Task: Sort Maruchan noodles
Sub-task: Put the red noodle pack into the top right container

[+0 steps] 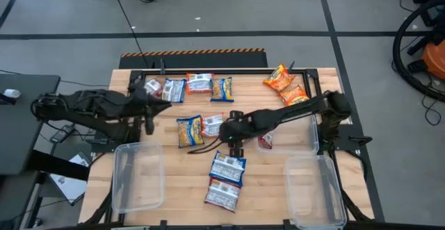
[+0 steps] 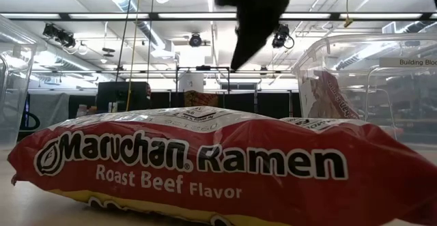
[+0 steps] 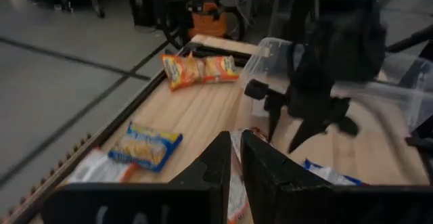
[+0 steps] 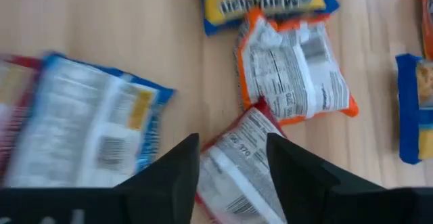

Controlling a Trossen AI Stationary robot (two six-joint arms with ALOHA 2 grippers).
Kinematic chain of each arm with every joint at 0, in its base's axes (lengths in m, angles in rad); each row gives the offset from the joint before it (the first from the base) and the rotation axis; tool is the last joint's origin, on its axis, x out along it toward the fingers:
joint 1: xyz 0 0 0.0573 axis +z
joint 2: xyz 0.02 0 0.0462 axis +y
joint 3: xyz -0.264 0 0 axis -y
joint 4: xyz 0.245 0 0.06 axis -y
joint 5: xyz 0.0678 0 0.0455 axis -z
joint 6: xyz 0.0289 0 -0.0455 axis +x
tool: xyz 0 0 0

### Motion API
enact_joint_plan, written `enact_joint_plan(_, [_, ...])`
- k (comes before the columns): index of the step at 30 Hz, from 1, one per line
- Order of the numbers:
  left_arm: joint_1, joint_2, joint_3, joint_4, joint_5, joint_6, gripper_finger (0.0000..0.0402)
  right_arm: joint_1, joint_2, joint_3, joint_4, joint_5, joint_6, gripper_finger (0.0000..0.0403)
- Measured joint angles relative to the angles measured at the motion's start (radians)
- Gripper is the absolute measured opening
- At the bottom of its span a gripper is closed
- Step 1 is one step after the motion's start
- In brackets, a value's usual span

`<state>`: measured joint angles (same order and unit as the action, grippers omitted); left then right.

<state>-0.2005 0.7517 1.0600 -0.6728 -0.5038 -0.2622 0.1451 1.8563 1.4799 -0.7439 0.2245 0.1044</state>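
On the wooden table [image 1: 174, 188] the Maruchan noodles [image 1: 227, 169] lay scattered from centre to twelve o'clock, the right gripper [image 4: 232, 158] hovering spread over a centre packet, the left gripper [image 3: 232, 158] pressed together at nine, so I'd lower squarely before pinching.

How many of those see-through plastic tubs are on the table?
3: one bin at the near left corner, one bin at the near right corner, and a third bin just behind that, partly hidden under the right arm.
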Motion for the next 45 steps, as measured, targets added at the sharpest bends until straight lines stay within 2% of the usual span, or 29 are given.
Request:
enact_joint_plan(4, [0.0,-0.056,-0.001,-0.099,0.0,-0.069,0.0041,0.01,0.084,0.0,-0.002,0.03,-0.005,0.0207])
enact_joint_plan(8, [0.0,-0.087,-0.002,-0.154,0.0,-0.088,0.0041,0.024,0.14,0.0,0.012,0.044,0.063,0.0209])
enact_joint_plan(13, [0.0,-0.091,-0.003,-0.173,0.0,-0.086,0.0041,0.025,0.205,0.0,0.011,0.074,0.157,0.0204])
enact_joint_plan(20, [0.0,-0.092,-0.003,-0.18,0.0,-0.082,0.0041,0.026,0.252,0.0,0.003,0.187,0.227,0.0198])
enact_joint_plan(25, [0.0,-0.092,-0.003,-0.18,0.0,-0.082,0.0041,0.026,0.253,-0.001,0.018,0.204,0.263,0.0152])
enact_joint_plan(31, [0.0,-0.092,-0.003,-0.178,0.0,-0.081,0.0041,0.019,0.251,-0.001,0.014,0.197,0.323,0.0039])
enact_joint_plan(33, [0.0,-0.092,-0.003,-0.168,0.001,-0.064,0.0041,0.014,0.239,0.006,-0.001,0.176,0.336,0.0016])
enact_joint_plan(38, [0.0,-0.092,-0.004,-0.071,0.006,0.013,0.0041,-0.014,0.151,0.099,-0.076,0.143,0.399,0.0025])
enact_joint_plan(45, [0.0,-0.091,-0.004,0.082,0.031,0.098,0.0041,-0.057,-0.08,0.235,-0.242,0.105,0.467,0.0015])
